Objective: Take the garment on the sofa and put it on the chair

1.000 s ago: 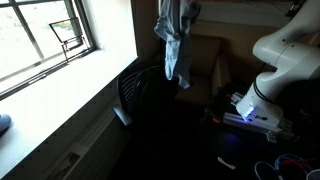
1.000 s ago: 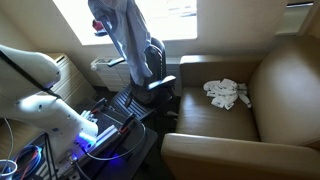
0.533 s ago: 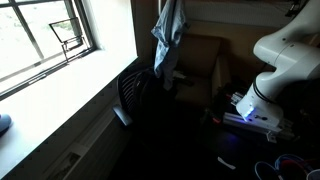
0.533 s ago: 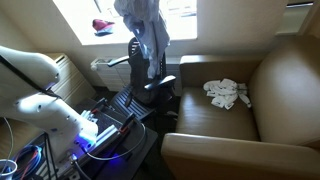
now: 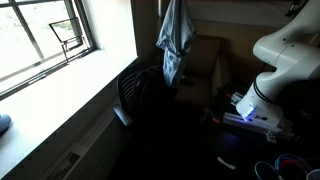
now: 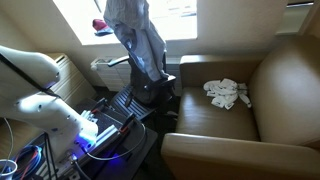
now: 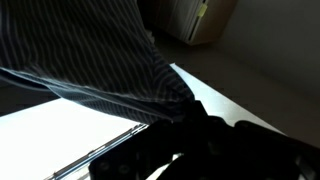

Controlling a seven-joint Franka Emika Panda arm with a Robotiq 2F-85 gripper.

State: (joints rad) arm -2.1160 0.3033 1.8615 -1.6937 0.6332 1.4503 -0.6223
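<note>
Wrist view was pretty dark, but the striped garment (image 7: 90,60) filled the upper left. It bunched down to a point right where the black tool (image 7: 196,122) started, so the tool was clamped on the garment. The separate fingers were too dark to pick apart. Bright window light showed below the fabric.

In both exterior views the garment was hanging in mid-air, with its top end running out past the upper edge of the frame. In an exterior view its lower end (image 5: 173,42) dangled just over the dark chair (image 5: 140,95), next to the window (image 5: 45,35). I couldn't tell whether the hem was actually touching the chair or just hanging in front of it.

The garment was completely off the brown sofa (image 6: 255,75), and a crumpled white cloth (image 6: 225,93) was lying on the sofa seat, well apart from the garment. The white robot arm (image 6: 30,70) curved up at the side of the scene, and a small red thing (image 6: 99,26) sat on the sill behind the garment.
</note>
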